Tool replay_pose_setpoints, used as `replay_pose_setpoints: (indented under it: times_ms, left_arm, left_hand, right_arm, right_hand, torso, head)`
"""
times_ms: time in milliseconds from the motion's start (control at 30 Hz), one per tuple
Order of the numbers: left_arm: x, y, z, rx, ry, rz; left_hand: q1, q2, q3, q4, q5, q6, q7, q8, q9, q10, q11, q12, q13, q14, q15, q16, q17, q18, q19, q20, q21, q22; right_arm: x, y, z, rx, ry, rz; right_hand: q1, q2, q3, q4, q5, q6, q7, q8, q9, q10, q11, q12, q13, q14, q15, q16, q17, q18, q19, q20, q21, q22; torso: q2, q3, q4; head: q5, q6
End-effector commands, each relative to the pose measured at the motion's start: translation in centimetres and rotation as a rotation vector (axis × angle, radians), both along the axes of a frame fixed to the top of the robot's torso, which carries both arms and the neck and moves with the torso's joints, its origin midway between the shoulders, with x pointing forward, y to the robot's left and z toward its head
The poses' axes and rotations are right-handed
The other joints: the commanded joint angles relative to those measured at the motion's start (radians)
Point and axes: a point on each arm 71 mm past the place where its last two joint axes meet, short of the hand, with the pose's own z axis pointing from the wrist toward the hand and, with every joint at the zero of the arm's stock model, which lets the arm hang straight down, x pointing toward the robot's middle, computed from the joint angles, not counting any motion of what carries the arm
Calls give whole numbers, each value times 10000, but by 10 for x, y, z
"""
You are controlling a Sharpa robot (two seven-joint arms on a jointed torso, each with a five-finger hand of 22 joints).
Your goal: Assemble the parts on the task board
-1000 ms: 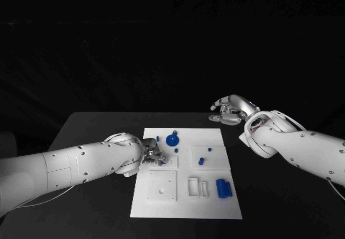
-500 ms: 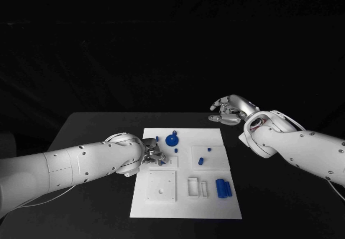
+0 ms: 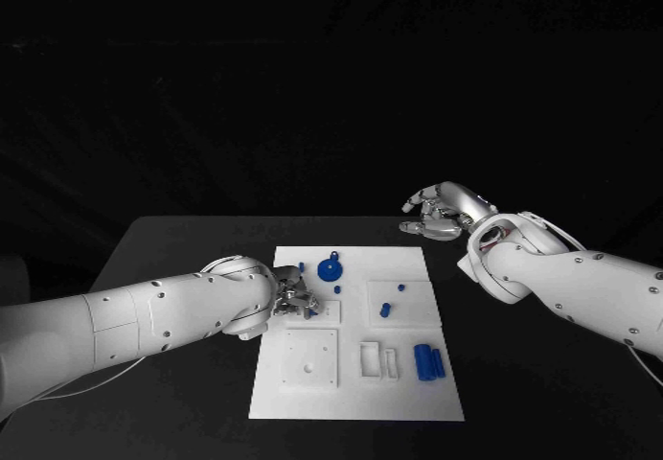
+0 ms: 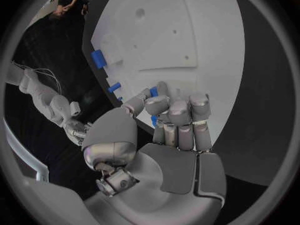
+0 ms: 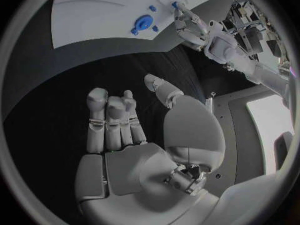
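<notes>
Task board [image 3: 356, 402]: white plate lying flat on the black table [image 3: 180, 249], its long sides running away from the robot; bare table shows along both long sides and past the far edge.
Left hand [image 3: 293, 295]: over the board's left edge, about halfway along it. In the left wrist view the fingers [image 4: 178, 117] are curled in close together, and a small blue part [image 4: 154, 91] shows between them and the thumb; whether it is truly pinched, I cannot tell.
Right hand [image 3: 445, 213]: off the board, above bare table just beyond the board's far right corner, well apart from every part; fingers loosely curled, nothing in them.
Blue disc part [image 3: 331, 268]: on the board's far half, near the left hand.
Small blue pegs [image 3: 388, 309]: around the board's middle, right of the left hand.
Two blue cylinders [image 3: 430, 362]: lying side by side by the board's right edge, on its near half.
Open room: near end of the board has nothing over it.
</notes>
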Motion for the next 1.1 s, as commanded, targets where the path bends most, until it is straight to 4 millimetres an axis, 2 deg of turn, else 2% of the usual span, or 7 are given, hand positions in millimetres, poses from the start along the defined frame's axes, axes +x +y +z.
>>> replay_pose_setpoints:
  times_ms: [33,300,500,600,867,1000,1100]
  left_arm:
    - [-2,-2,-5,57,243,-69]
    - [-2,-1,-5,52,233,-42]
    - [-1,-1,-5,55,219,-13]
    - [-1,0,-5,56,216,-3]
    - [-1,1,-5,33,144,65]
    - [0,2,-4,6,66,137]
    - [1,3,-4,-9,16,189]
  left_hand:
    - [-103,-152,-11,120,-57,804,-309,-45,-15,-349,-243,63,-17,68,-139,62,-13,118,-46,-912,22,37]
    - [-386,-542,-187,432,-162,791,-306,-32,14,-358,-242,84,-31,50,-140,87,-20,129,-45,-916,26,29]
    - [-446,-733,-198,598,-162,779,-313,-20,41,-364,-249,92,-36,39,-149,98,-24,150,-49,-928,24,22]
    - [-540,-973,-222,764,-162,766,-315,-16,59,-369,-251,93,-43,30,-152,101,-32,161,-52,-932,20,14]
    - [-554,-1122,-201,908,-162,754,-318,-10,79,-371,-254,96,-51,26,-159,107,-40,177,-48,-939,25,8]
    - [-604,-1270,-187,1075,-162,745,-319,-7,95,-372,-256,96,-60,23,-162,109,-49,185,-48,-940,25,0]
    - [-605,-1271,-187,1076,-162,745,-319,-7,95,-372,-256,96,-60,23,-162,109,-49,185,-48,-940,25,0]
  right_arm:
    - [-1,1,0,-58,36,132]
    - [-1,1,0,-58,34,120]
    - [-1,1,0,-55,32,120]
    - [-1,1,0,-55,31,118]
    - [-1,1,0,-53,27,114]
    - [-1,0,0,-52,25,111]
    - [-1,0,0,-52,24,107]
  right_hand:
    - [81,5,-16,35,58,-3,60,58,14,-61,2,60,-16,-13,-31,-64,12,682,6,-43,-56,94]
    - [81,4,-17,36,66,-3,60,58,14,-62,2,63,-19,-13,-31,-64,12,682,7,-43,-57,95]
    - [80,1,-19,37,70,-4,60,58,14,-63,2,64,-22,-13,-31,-65,12,682,6,-43,-58,96]
    - [79,1,-20,38,73,-5,60,57,13,-64,2,65,-24,-13,-31,-65,12,682,7,-43,-58,96]
    - [80,0,-21,39,78,-5,60,57,13,-65,2,68,-27,-13,-31,-65,12,682,7,-43,-59,98]
    - [80,-1,-22,40,79,-6,60,56,13,-65,2,69,-29,-13,-31,-65,13,682,8,-43,-59,98]
    - [79,-1,-22,40,79,-6,60,56,13,-65,2,69,-29,-13,-31,-65,13,682,8,-43,-59,98]
  torso:
    - [-3,-3,7]
    - [-3,-3,6]
    - [-5,-2,5]
    - [-2,-4,8]
    - [-2,-5,3]
    - [2,-9,6]
    - [3,-11,8]
  head:
    - [-4,6]
    - [-12,6]
    - [-16,22]
    - [-22,21]
    - [-32,32]
    - [-40,42]
    - [-46,46]
